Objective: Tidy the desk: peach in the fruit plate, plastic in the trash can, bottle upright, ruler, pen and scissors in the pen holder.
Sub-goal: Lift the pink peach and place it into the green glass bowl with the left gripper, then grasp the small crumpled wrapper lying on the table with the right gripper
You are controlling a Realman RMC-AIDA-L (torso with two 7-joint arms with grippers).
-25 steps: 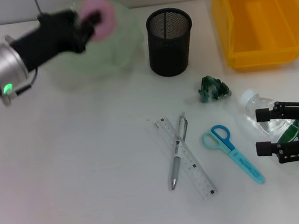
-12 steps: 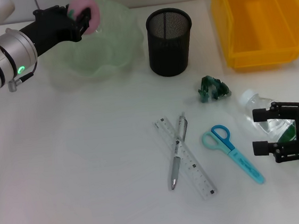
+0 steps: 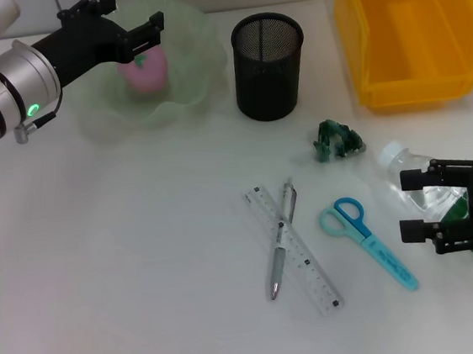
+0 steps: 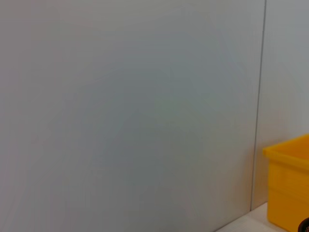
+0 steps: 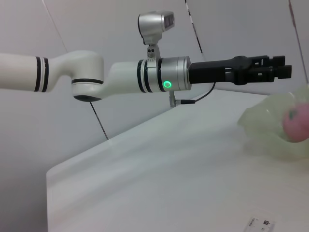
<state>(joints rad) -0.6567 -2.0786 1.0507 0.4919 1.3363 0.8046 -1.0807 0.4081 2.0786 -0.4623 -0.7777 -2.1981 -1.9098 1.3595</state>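
Pink peach [image 3: 145, 71] sits inside the pale green translucent wavy-rimmed fruit plate [image 3: 201, 79], at the table's far left. Left gripper [image 3: 132, 31] hovers just above it, fingers spread apart, holding nothing.

Right gripper [image 3: 421, 204] is high at the near right w/ jaws apart above the clear plastic bottle [image 3: 404, 163], which lies on its side.

Crumpled green plastic [image 3: 338, 141] lies btwn the black mesh pen holder [image 3: 269, 66] and the bottle. Clear ruler [image 3: 292, 250] & silver pen [image 3: 282, 238] lie crossed; blue scissors [image 3: 368, 242] beside them. Yellow bin [image 3: 411, 27] at the far right.
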